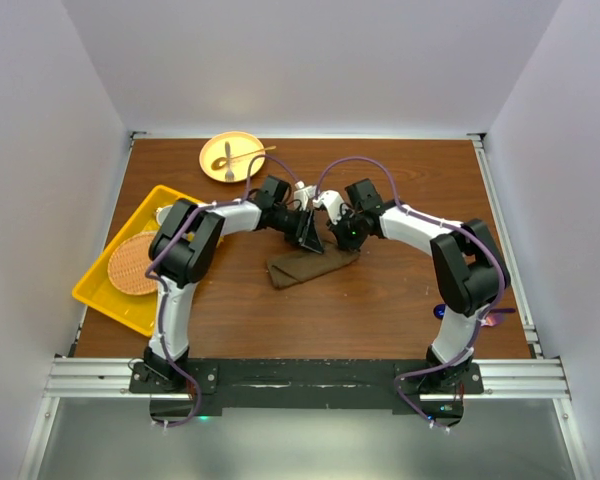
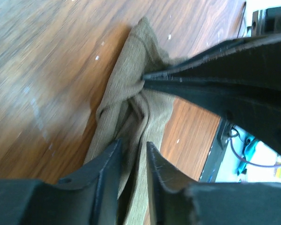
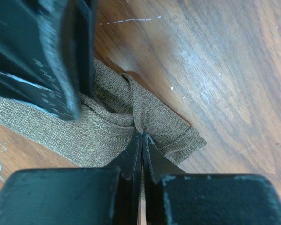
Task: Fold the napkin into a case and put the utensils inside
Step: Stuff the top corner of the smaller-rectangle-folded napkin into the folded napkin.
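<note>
**At mid-bench: one pinch on, one pinch off**

On the bench [image 1: 380, 300] the napkin [image 1: 310, 267] lies as a narrow, rumpled strip, not yet a tidy case, I'd say. To fold well from here, the cloth wants drawing flat against the wood. Its edges should line up with no bunching at the raised ridge, and one end should stay open for the utensils [image 1: 228, 160] lying on the plate [image 1: 208, 150] at the far left. The right fingers [image 3: 131, 159] are clenched on that ridge near the strip's end. The left fingers [image 2: 107, 168] stand parted, cloth running through the gap between them; whether it touches either I can't tell.
</note>
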Available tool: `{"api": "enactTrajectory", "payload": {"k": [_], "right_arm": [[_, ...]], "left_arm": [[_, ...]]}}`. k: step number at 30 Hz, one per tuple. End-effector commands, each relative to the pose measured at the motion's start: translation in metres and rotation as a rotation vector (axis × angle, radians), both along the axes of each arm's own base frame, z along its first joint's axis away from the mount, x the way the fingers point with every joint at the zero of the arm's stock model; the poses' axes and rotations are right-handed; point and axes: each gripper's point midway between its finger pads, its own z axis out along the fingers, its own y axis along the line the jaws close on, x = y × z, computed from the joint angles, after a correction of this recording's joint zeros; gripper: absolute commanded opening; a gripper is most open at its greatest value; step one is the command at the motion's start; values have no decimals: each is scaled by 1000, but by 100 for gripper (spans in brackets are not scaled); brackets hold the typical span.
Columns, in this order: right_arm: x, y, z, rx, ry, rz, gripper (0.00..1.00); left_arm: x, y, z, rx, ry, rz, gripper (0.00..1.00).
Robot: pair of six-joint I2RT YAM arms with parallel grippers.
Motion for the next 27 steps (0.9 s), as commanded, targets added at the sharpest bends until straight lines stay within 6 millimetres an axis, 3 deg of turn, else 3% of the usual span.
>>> {"api": "enactTrajectory", "payload": {"k": [1, 10, 14, 19, 24, 27], "right_arm": [[2, -10, -14, -59, -7, -2, 0], [3, -11, -12, -67, -13, -6, 0], [3, -12, -13, -69, -13, -5, 0], [3, -11, -13, -67, -17, 0, 0], [3, -12, -13, -69, -26, 13, 0], [3, -11, -12, -69, -31, 17, 0]], "left_arm": [[-2, 31, 19, 27, -48, -35, 37], [-22, 48, 13, 70, -30, -110, 42], [-19, 40, 33, 3, -66, -131, 33], [-15, 34, 49, -36, -90, -143, 4], [-1, 34, 54, -8, -141, -107, 0], [9, 40, 37, 64, -148, -74, 0]]}}
